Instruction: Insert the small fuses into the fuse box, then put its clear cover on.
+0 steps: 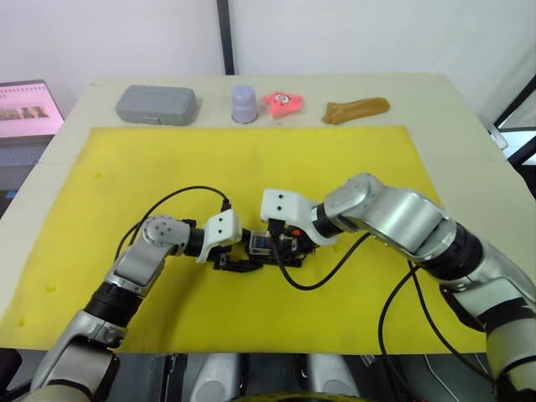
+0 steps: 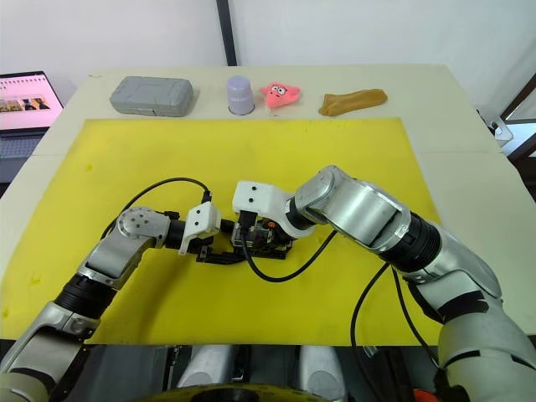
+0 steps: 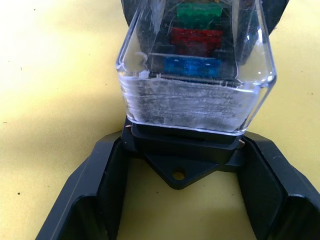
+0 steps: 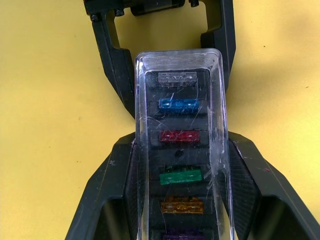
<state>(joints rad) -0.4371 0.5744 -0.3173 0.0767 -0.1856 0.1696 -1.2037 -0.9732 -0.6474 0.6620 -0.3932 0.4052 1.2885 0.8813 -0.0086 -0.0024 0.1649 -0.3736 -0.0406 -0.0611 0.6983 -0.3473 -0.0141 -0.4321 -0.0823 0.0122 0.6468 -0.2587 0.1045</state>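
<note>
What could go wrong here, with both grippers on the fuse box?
1. The clear cover is over the fuses, but whether it is fully seated cannot be told; letting go early might leave it loose.
2. The left gripper and right gripper straddle the fuse box from opposite ends; uneven pulling back could drag or tip it on the yellow mat.

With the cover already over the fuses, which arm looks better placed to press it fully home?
Probably the right. Its claw straddles the clear cover along the sides, over the fuses. The left claw sits at the fuse box end, better suited to bracing.
</note>
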